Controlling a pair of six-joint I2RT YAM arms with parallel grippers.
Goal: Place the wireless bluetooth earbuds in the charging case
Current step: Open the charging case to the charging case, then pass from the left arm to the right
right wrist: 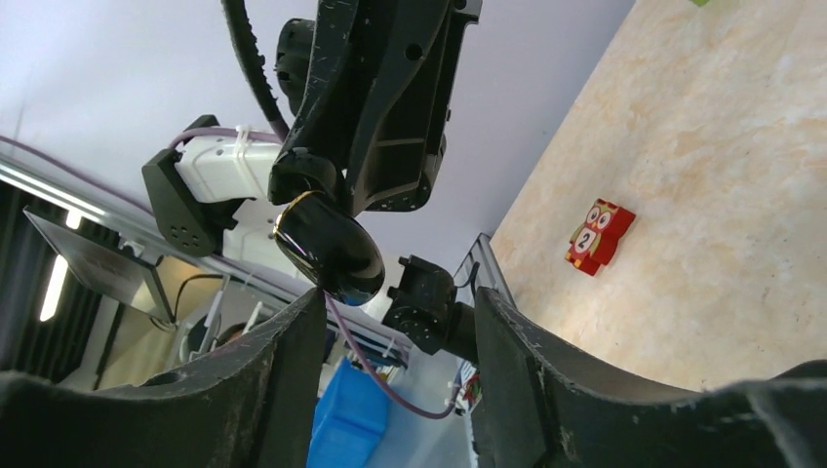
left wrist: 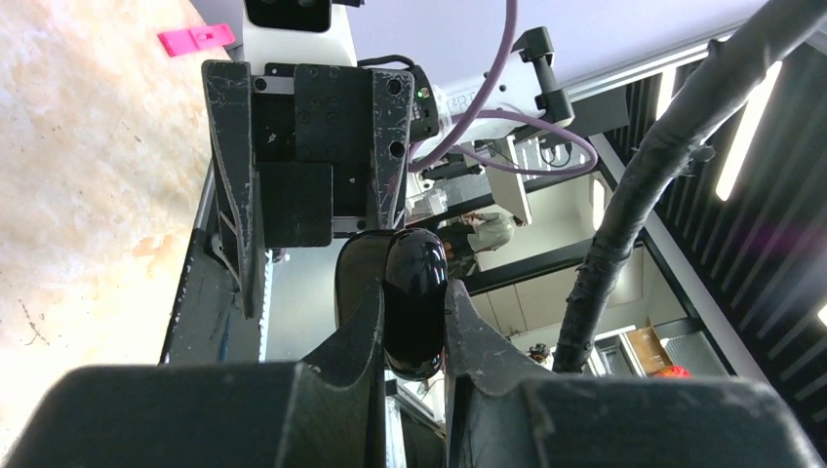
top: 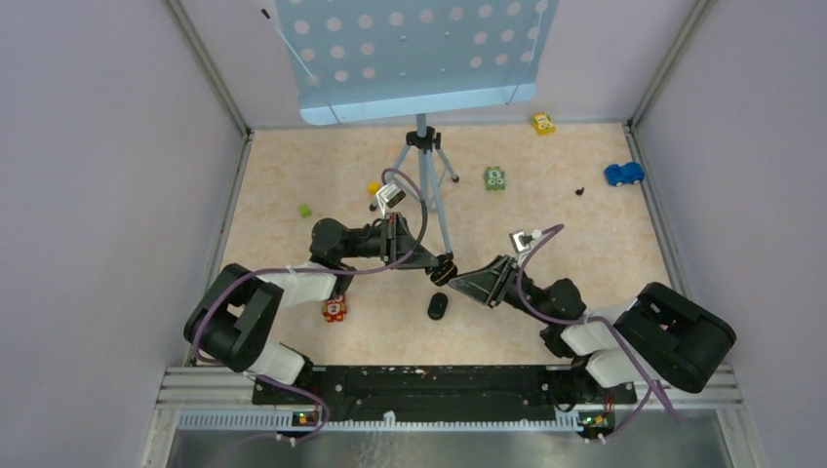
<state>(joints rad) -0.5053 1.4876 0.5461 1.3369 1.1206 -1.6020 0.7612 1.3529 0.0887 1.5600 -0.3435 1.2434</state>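
So the left fingers (top: 441,265) are clamped tight on the charging case (right wrist: 327,249), holding it up in the air over the middle of the tabletop (top: 585,263), nearer the front edge. From the left wrist view the case is a glossy black pebble squeezed between the two finger pads, sticking out past the tips. From the right wrist view you can see a thin gold-ish rim line on it. I can't tell if the lid is cracked open or not.

The right fingers (top: 470,283) are spread apart and have nothing in them. They sit right up against the case, tip to tip with the left ones. In the right wrist view the bottom of the case hangs just above the gap, close to one finger, but I can't tell if it touches.

There's a dark oval shape (top: 438,306) on the tabletop just below where the two meet. It's an object, not a shadow.

One earbud (top: 579,191) is a tiny black speck way off to the right, near the blue toy car (top: 624,174). Another black speck (top: 373,206) sits just beside the yellow block (top: 374,186), but that's a foot of the tripod.

A red owl block (top: 334,308) with a 2 on it lies by the left arm.
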